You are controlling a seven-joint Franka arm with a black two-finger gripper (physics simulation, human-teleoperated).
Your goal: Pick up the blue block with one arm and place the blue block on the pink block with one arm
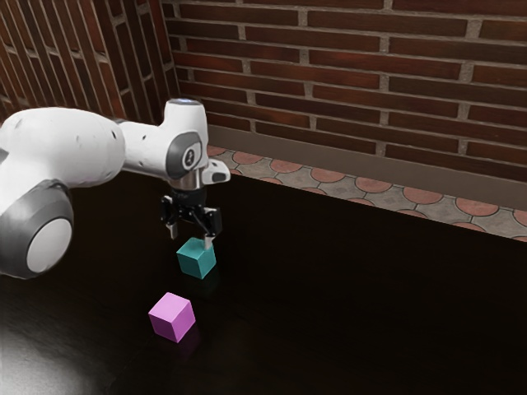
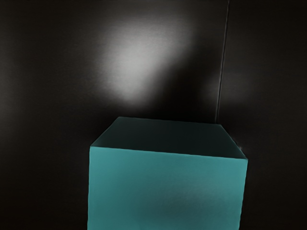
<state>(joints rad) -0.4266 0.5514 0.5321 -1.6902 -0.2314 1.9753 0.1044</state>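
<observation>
Hovering with jaws spread, the gripper [image 1: 189, 236] hangs just above the blue block [image 1: 196, 259] and pinches nothing. One finger [image 1: 209, 239] dips close to the cube's top on the exterior view's right, while the other stands clear on the left. Whether the nearer one grazes the block cannot be told.

The block rests on the dark table [image 1: 346, 280], directly beneath the hand and a touch toward the camera. In the wrist view the block [image 2: 168, 187] looms close under the hand, with its top and one side showing. As a cube it offers no long axis to favour, but it sits corner-on to the exterior camera, yet the jaws already look about square to two opposite faces for a straight drop.

The pink block [image 1: 171, 316] lies near but apart from the blue one, closer to the camera and slightly toward the exterior view's left — the carry looks short. The grasp is not yet made.
</observation>
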